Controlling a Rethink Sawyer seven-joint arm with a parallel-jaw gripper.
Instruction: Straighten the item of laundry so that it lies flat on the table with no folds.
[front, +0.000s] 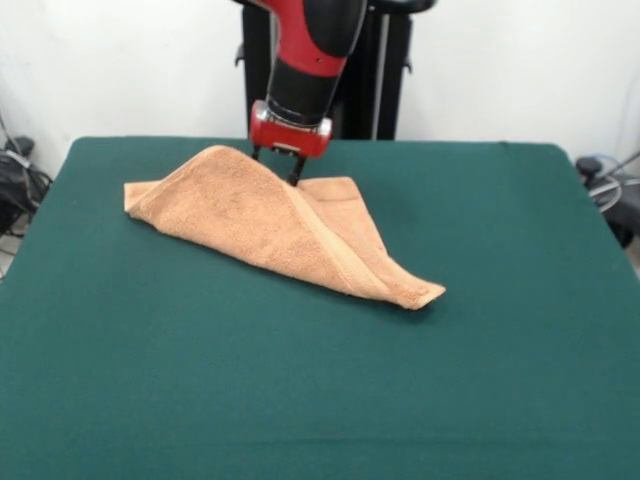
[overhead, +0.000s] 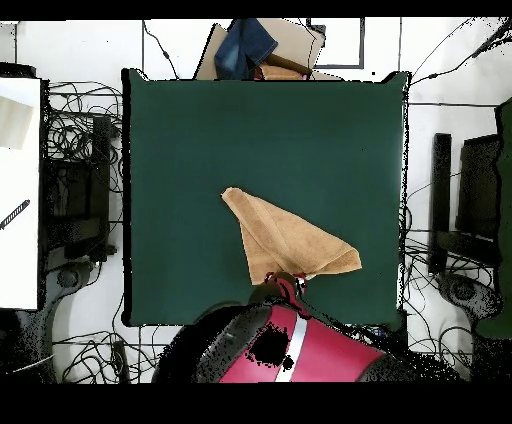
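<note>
Your towel (front: 270, 225) sits on the green table (front: 320, 400) toward the robot's side, not flat: in the front view it rises to a soft ridge at its upper edge and slopes down in a tent shape, one corner pointing to the picture's left and a long hemmed corner running down to the picture's lower right. A second layer shows behind the ridge on the right, so you are looking at folded cloth with a clear crease along the slope. The gripper (front: 279, 166) hangs just behind the highest part of the ridge, its two dark fingers (front: 296, 172) reaching down to the cloth's top edge; the towel hides their tips, so you cannot tell whether they are pinching the fabric or standing apart. From overhead, the towel (overhead: 285, 238) reads as a rough triangle, one point toward the table's (overhead: 180, 140) middle, another toward the picture's right, and the third under the red arm (overhead: 300, 345), whose bulk covers the wrist there. At the table's far edge in the overhead view you can see a cardboard box (overhead: 290, 45) with blue cloth (overhead: 245, 45) on it.
</note>
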